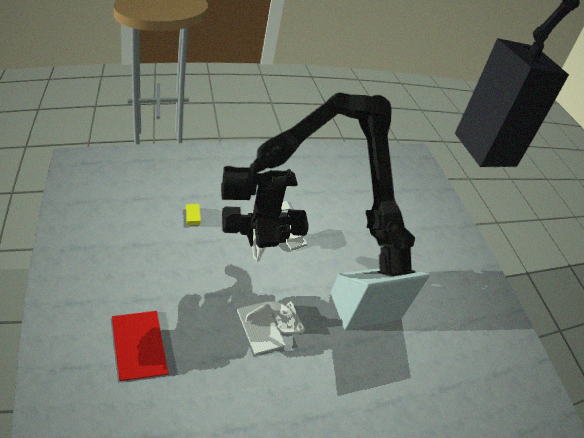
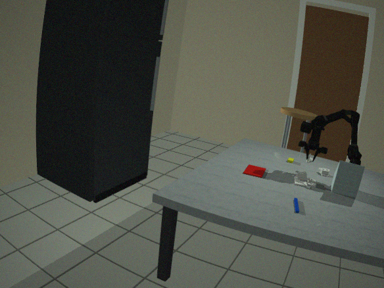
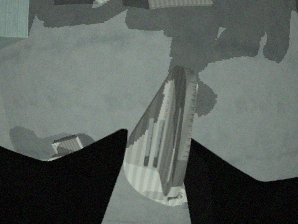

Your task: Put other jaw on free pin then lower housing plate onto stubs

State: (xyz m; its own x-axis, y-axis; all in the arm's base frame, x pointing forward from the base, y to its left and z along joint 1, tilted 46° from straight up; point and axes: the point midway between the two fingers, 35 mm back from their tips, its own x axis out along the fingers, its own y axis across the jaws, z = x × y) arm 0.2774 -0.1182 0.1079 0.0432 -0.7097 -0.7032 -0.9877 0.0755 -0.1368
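Note:
My gripper (image 1: 261, 246) (image 2: 310, 159) (image 3: 154, 139) is shut on the free jaw (image 1: 258, 254) (image 3: 170, 115), a pale wedge with gear teeth along one edge, and holds it above the table. The base (image 1: 261, 340) (image 2: 304, 180) lies nearer the front, beside the arm's pedestal, with the other jaw (image 1: 287, 317) seated on its pin. The small white housing plate (image 1: 297, 243) (image 2: 323, 171) (image 3: 67, 145) lies on the table just behind my gripper. The free pin is too small to make out.
A red flat pad (image 1: 137, 345) (image 2: 254, 170) lies at the front left. A yellow block (image 1: 193, 214) (image 2: 290, 160) lies left of my gripper. A blue bar (image 2: 296, 204) lies near the table's front edge. The pale pedestal (image 1: 375, 300) (image 2: 346, 179) carries the arm.

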